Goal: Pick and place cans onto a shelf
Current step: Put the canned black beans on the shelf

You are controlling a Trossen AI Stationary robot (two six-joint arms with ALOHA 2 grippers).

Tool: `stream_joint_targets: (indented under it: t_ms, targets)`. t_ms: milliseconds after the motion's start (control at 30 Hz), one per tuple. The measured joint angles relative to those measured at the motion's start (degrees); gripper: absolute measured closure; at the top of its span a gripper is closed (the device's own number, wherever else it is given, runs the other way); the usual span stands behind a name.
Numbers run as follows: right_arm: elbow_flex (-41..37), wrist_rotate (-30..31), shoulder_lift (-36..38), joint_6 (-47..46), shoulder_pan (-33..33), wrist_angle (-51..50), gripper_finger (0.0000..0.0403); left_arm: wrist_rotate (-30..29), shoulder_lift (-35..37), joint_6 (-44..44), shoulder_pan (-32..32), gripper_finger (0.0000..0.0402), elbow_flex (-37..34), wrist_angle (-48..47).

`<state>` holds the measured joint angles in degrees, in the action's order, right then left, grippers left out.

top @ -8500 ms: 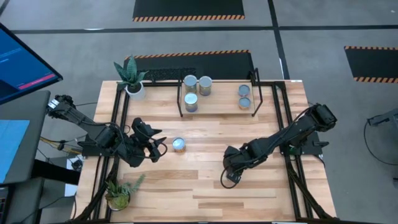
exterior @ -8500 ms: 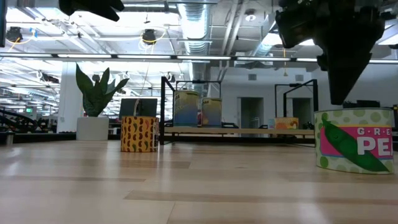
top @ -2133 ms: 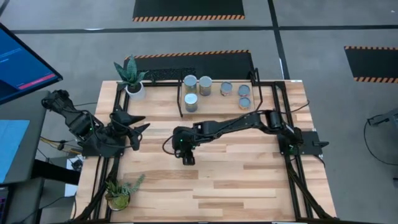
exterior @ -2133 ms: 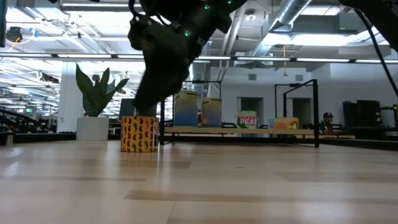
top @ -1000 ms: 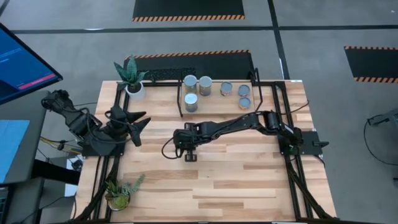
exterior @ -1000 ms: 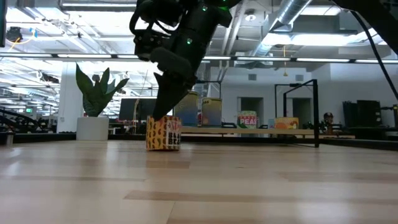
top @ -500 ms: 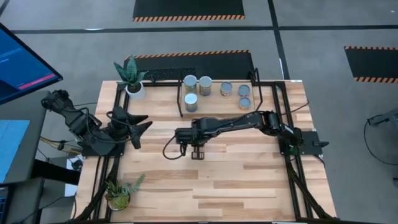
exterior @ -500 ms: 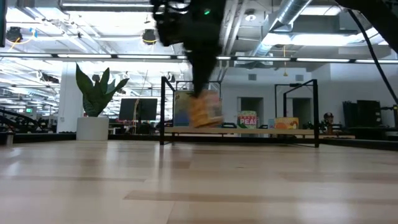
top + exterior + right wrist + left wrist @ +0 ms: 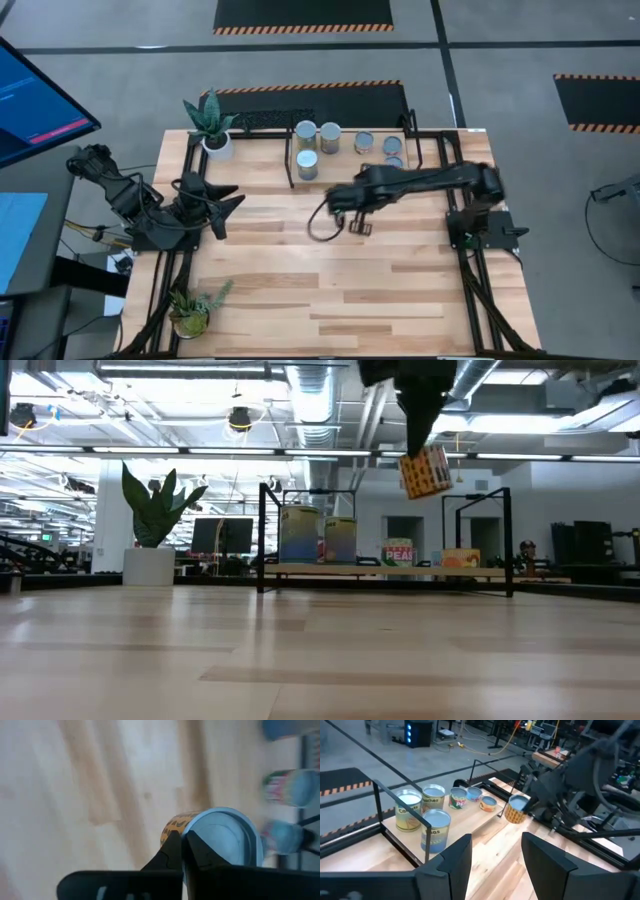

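1. The right gripper (image 9: pixel 181 845) is clenched on the rim of an orange can (image 9: pixel 424 471), which hangs tilted below it, clear of the table (image 9: pixel 400 290). A rim pinch is a thin hold, so in my judgement the arm should travel slowly, without sharp turns of the wrist.
2. Just ahead of that gripper lies the shelf (image 9: pixel 345 170), with its front edge near the carried can. Keep the can lifted above the board until it is past that edge and the black frame.
3. On the shelf, six cans already stand: two cans (image 9: pixel 318 133) at the back with a front can (image 9: pixel 307 165) before them on one end, and three more (image 9: pixel 379 146) toward the other end. The bare board between the front can and those three looks like the safest spot.
4. Bring the can level before lowering it. Set down tilted, it could tip or roll into its neighbours.
5. Release only when the base sits flat on the board, then lift straight up so the fingers do not drag the rim.
6. Farthest from the work, the left gripper (image 9: pixel 494 855) waits at the table's left edge, jaws apart and empty.
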<state>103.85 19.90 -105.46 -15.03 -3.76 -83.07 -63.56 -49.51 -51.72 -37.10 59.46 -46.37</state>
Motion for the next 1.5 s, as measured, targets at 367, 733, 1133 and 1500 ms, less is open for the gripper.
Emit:
stream_joint_targets:
  t_ms: [367,733,1133,1500]
  targets:
    - [-26.2,-0.33,12.09,8.03,8.26,27.82,0.0398,-4.71,-0.01,0.48,0.02,0.0239,0.0,0.3]
    - [-26.37,-3.98,8.61,18.27,19.4,32.44,0.0398,-6.81,-0.01,0.48,0.02,0.0239,0.0,0.92]
    - [-26.46,-8.26,7.05,20.29,23.6,35.87,0.0398,-7.36,-0.01,0.48,0.02,0.0239,0.0,0.9]
    - [-26.4,-8.15,6.8,25.28,24.22,37.23,0.0398,-7.22,-0.01,1.72,0.02,0.0239,0.0,0.87]
